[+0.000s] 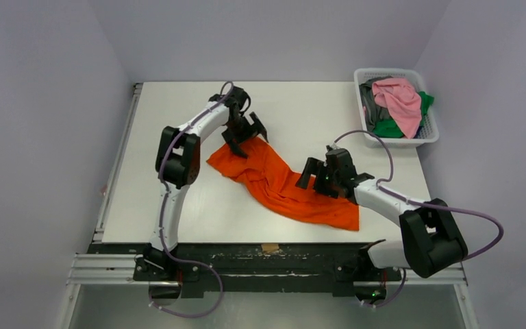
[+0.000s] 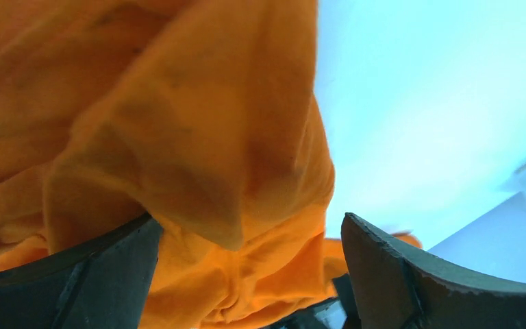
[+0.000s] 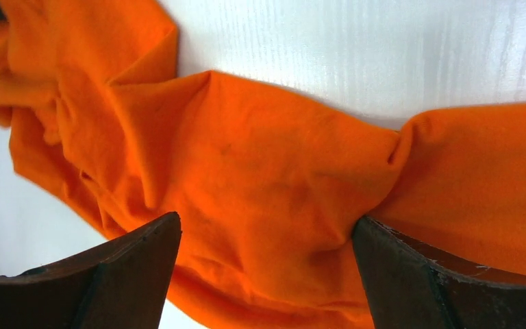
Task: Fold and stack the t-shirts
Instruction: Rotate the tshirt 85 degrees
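L claw [image 1: 245, 140]: jaws spread wide, nothing pinched. It sits on the far end of the orange t-shirt [image 1: 284, 186]. Wrist cam: crumpled cloth fills the gap betw. its fingers [image 2: 103, 274] and lies against one of them; the other stands clear of the main fold, w/ bare white table [image 1: 301, 103] beyond.

R claw [image 1: 317, 184]: also wide open, gripping nothing. It is down over the shirt's mid part. A raised ridge of cloth runs across betw. its fingers [image 3: 418, 274], puckered right at one tip.

The shirt lies as a rumpled diagonal band from under L claw, past R claw, ending near the table's front edge.

White basket [image 1: 430, 133]: beyond R claw at the far corner, well apart. In it, pink t-shirt [image 1: 401, 99] on top, green [image 1: 387, 128] and grey [image 1: 370, 103] t-shirts under.
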Controlling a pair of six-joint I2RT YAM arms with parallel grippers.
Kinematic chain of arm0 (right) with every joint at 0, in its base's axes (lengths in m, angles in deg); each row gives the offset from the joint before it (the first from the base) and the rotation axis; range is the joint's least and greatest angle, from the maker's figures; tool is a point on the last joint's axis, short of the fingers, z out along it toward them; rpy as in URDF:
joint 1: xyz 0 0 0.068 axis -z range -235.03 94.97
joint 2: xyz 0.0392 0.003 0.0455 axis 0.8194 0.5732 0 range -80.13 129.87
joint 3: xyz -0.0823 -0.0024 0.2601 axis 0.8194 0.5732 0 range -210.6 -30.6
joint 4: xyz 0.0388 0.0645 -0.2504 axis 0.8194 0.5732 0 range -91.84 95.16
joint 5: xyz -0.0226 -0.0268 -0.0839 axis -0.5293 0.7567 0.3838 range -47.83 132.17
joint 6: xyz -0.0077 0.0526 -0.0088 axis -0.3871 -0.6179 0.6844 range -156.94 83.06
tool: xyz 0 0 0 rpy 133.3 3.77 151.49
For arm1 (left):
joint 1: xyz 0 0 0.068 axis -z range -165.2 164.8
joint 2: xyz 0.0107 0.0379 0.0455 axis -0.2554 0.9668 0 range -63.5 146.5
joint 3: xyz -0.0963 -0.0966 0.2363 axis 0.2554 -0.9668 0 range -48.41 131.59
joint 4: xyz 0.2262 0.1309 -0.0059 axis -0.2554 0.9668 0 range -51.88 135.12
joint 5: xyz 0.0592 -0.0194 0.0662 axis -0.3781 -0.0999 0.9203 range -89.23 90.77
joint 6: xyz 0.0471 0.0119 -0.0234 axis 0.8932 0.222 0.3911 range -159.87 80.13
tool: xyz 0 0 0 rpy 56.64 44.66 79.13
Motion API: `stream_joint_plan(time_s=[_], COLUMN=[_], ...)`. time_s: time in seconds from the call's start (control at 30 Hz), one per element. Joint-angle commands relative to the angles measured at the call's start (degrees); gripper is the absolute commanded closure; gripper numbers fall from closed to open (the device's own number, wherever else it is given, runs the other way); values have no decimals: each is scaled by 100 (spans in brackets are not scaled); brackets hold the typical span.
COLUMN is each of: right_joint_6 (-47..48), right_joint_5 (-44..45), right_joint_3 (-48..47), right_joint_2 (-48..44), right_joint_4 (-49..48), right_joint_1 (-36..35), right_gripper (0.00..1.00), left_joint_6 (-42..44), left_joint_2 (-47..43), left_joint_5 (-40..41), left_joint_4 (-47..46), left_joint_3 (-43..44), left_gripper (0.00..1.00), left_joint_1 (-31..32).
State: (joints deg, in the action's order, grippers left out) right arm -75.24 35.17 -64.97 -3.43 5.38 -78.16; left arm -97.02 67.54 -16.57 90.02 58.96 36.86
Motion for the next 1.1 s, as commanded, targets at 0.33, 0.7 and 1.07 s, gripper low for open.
stream_joint_plan(time_s=[0.33, 0.7, 1.07], right_joint_6=[-1191, -1202, -960], right_joint_5=[-1094, 105, 2845], right_joint_3=[154, -1264, -1959], right_joint_2=[465, 874, -269], right_joint_4=[-242, -1, 2368], right_joint_1=[-2004, -3526, -3525], right_gripper=[4, 3, 1], left_joint_6=[-171, -877, 816], left_joint_2=[2043, 2775, -496], left_joint_5=[-455, -1001, -258], left_joint_4=[-1276, -2598, -1749], left_joint_3=[2916, 3729, 3069], left_gripper=[0, 0, 0], left_joint_1=[-106, -175, -278])
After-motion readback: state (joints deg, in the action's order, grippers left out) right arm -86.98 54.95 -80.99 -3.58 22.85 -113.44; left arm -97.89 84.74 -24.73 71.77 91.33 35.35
